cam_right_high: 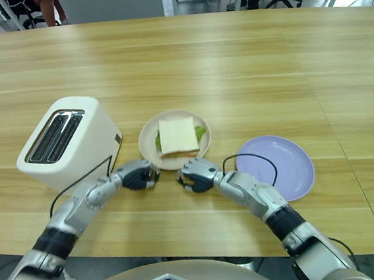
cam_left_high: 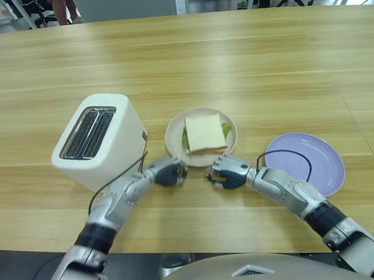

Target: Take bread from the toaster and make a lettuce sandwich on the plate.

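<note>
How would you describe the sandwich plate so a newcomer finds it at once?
On the long wooden table, look just right of the white toaster. The plate there is round and cream. Unlike the empty lilac plate further right, it carries a sandwich of bread with green lettuce showing at the sides.

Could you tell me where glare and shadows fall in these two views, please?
Left eye view: a broad pale sheen lies across the far part of the table, while the sandwich on its plate is evenly lit. Right eye view: the same sheen on the far table, and only soft shadows under the left hand and right hand.
</note>
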Controlling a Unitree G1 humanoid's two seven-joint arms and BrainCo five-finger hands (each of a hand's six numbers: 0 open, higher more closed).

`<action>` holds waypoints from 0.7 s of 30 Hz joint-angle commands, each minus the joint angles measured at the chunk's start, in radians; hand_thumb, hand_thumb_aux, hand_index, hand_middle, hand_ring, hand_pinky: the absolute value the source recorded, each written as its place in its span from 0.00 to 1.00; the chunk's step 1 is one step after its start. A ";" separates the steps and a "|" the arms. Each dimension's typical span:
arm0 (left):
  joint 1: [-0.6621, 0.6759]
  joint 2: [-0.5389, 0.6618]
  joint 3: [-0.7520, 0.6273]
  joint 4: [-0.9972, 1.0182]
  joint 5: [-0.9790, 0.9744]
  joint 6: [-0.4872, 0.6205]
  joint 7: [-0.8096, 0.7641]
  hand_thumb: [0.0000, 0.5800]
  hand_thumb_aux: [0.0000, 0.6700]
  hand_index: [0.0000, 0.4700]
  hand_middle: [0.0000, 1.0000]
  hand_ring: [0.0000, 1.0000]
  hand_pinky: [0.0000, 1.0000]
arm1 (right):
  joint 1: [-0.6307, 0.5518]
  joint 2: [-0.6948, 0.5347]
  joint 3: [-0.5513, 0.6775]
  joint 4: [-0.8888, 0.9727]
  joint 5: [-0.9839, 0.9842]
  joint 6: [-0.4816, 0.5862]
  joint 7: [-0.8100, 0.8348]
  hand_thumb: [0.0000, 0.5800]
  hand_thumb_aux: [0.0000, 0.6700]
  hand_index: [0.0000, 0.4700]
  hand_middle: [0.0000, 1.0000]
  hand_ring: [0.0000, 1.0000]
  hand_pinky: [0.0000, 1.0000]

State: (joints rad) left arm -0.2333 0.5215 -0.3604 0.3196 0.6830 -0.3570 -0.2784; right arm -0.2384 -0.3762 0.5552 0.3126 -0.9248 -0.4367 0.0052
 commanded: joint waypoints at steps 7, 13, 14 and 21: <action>0.002 -0.019 0.048 -0.052 -0.082 -0.095 0.197 1.00 1.00 0.98 0.67 0.67 0.67 | 0.035 -0.026 -0.057 -0.115 0.119 0.001 -0.045 1.00 1.00 0.98 1.00 1.00 1.00; 0.268 -0.037 0.213 -0.437 -0.551 -0.055 0.076 0.00 0.00 0.00 0.00 0.00 0.00 | 0.204 -0.038 -0.131 -0.439 0.837 -0.071 0.220 1.00 1.00 0.98 1.00 1.00 1.00; 0.325 -0.040 0.236 -0.516 -0.660 -0.043 0.053 0.00 0.00 0.00 0.00 0.00 0.00 | 0.234 -0.044 -0.138 -0.501 0.972 -0.063 0.261 0.89 0.67 0.66 0.67 0.67 0.67; 0.650 -0.050 0.352 -0.899 -1.178 -0.076 -0.066 0.00 0.00 0.00 0.00 0.00 0.00 | 0.396 -0.032 -0.263 -0.725 1.550 0.075 0.417 0.00 0.00 0.00 0.00 0.00 0.00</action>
State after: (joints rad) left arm 0.3770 0.4784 -0.0372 -0.5183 -0.3915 -0.4193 -0.3089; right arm 0.1301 -0.4209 0.3227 -0.3760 0.5062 -0.4070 0.3906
